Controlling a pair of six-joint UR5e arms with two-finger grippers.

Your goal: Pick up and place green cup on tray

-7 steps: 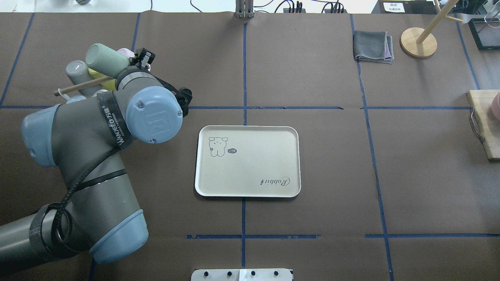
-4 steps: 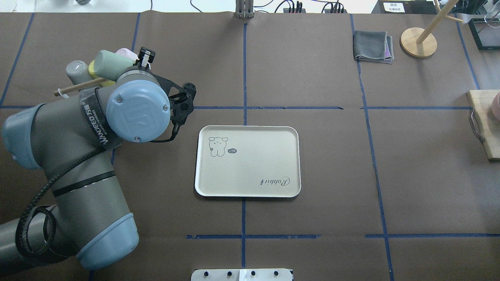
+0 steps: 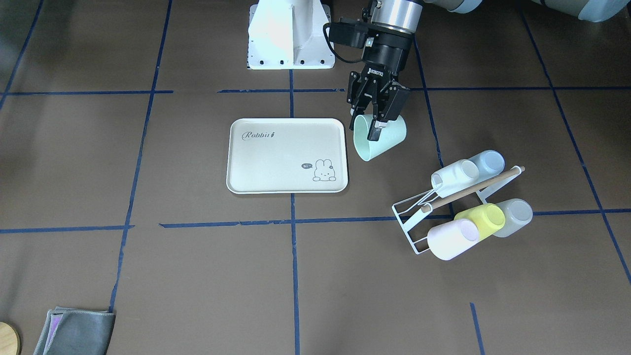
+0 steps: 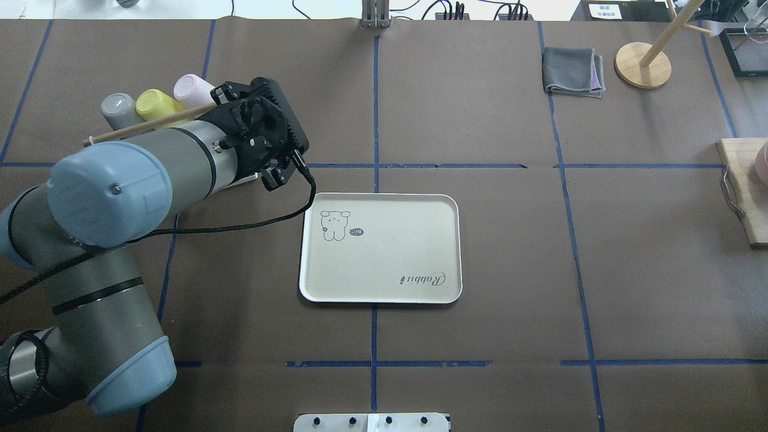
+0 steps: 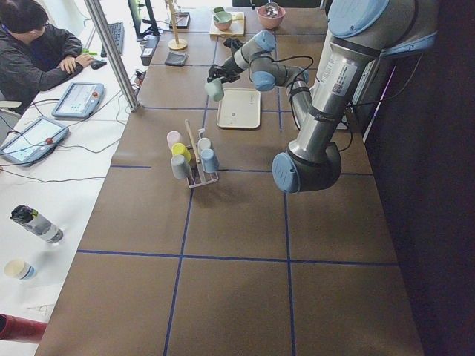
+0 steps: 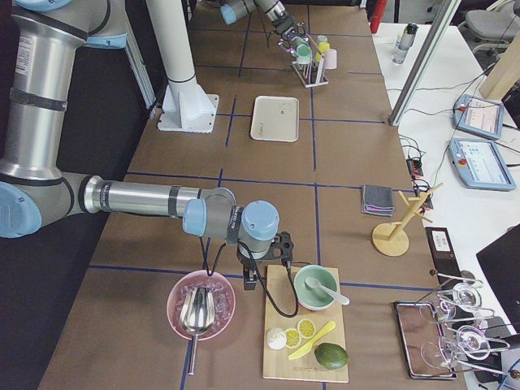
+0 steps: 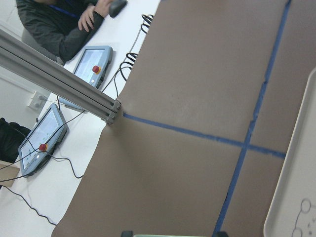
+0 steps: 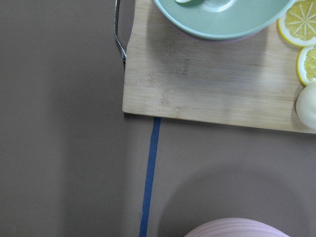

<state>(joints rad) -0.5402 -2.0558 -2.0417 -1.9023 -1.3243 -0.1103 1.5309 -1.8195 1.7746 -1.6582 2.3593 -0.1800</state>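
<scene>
We see the left pincer (image 3: 367, 126) pinching the green cup (image 3: 384, 138) around its body in the front-facing view. The fingers press on the outer wall from opposite sides. The cup hangs clear of the counter (image 3: 148, 276), tilted, with its mouth turned down and toward the tray (image 3: 276, 162). It sits just beside the tray's short edge at the rabbit-drawing end. We cannot tell from this steep angle whether any part of it overhangs the rim.

From overhead the cup is wholly hidden beneath the left wrist and its pincer (image 4: 277, 175), beside the tray (image 4: 384, 258). In the left side view the cup (image 5: 214, 90) is small but plainly aloft near the tray (image 5: 239, 109). The left wrist camera catches only a pale green sliver (image 7: 168, 235) cut off at the bottom edge, with the tray's rim (image 7: 296, 197) at the right.

The white wire rack (image 3: 416, 222) with its wooden dowel (image 3: 468, 190) carries five other cups (image 3: 480, 219). Overhead, the arm covers much of it.

The right pincer (image 6: 264, 275) appears only in the right side view, small, between the pink bowl (image 6: 201, 305) and the wooden cutting board (image 6: 305, 325). It is spread open. Its fingers lie outside its own wrist camera's frame, which shows the board's edge (image 8: 207, 84).
</scene>
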